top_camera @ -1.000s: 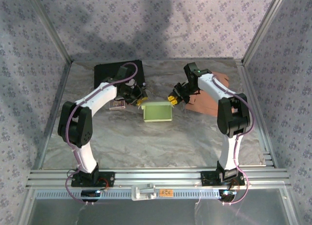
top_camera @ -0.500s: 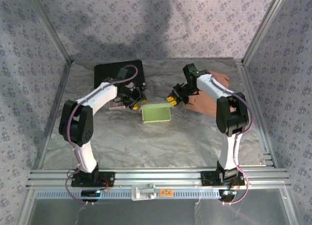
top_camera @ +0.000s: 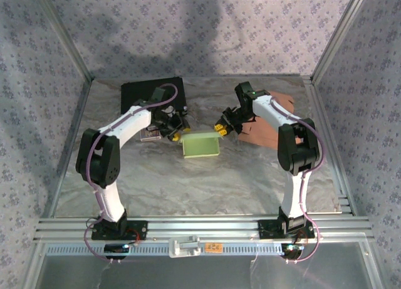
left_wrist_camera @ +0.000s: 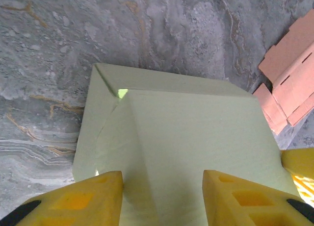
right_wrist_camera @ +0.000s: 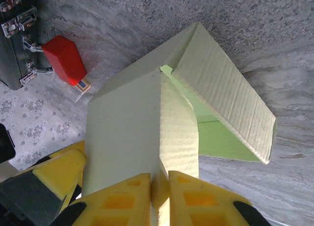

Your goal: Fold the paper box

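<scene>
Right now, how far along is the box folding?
Partly done. The green paper box already stands as a shell with walls raised. In hand: the right gripper pinches one wall panel, and the left gripper sits open astride the box's other end. Left to do: a side flap slants outward, not tucked in.

We've got the left arm [top_camera: 128, 123] and right arm [top_camera: 276, 113] both reaching forward and inward toward each other, elbows bowed outward, wrists pitched down. The left gripper [left_wrist_camera: 163, 184] has its two yellow fingers spread well apart. The right gripper [right_wrist_camera: 159, 181] is pinched nearly closed, clamping a wall of the paper box [right_wrist_camera: 127, 128].
</scene>
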Tool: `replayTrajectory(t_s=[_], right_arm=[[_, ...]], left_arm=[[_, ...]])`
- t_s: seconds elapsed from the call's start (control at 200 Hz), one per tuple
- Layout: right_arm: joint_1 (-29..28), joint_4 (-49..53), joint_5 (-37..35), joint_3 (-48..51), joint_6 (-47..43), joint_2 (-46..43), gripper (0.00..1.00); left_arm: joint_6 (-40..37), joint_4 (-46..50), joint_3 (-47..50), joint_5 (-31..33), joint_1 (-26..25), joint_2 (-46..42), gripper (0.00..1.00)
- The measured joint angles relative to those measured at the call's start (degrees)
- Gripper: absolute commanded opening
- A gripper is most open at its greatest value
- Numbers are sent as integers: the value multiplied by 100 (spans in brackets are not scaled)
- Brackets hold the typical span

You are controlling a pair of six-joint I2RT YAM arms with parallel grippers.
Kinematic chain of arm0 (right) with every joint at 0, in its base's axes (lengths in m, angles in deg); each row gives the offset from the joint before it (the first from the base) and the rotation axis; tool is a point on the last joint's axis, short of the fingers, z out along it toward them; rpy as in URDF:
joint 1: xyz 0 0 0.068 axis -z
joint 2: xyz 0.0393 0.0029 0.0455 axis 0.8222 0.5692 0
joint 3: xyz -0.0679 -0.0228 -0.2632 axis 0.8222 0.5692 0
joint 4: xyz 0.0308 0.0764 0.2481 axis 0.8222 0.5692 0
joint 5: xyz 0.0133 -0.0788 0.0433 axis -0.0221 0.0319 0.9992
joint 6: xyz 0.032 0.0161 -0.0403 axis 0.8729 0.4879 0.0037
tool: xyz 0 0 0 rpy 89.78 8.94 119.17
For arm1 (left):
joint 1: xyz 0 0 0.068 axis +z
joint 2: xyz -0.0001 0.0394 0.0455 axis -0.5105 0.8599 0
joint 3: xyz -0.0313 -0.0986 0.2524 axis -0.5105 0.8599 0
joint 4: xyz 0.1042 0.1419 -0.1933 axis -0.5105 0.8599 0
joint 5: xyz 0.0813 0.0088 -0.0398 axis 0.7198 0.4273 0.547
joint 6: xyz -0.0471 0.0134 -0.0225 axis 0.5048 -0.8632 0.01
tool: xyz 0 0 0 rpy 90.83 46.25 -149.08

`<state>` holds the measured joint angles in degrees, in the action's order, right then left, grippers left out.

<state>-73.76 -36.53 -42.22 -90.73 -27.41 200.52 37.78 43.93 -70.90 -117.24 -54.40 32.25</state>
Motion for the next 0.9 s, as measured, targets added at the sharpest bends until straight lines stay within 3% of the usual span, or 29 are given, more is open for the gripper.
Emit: replayTrajectory(t_s=[0.335, 0.899], right_arm=[[-11, 2, 0, -2, 0, 9, 16], [-50, 87, -96, 24, -352, 105, 16]], left_arm=[[184, -111, -7, 2, -9, 0, 25], [-243, 26, -4, 98, -48, 111, 33]])
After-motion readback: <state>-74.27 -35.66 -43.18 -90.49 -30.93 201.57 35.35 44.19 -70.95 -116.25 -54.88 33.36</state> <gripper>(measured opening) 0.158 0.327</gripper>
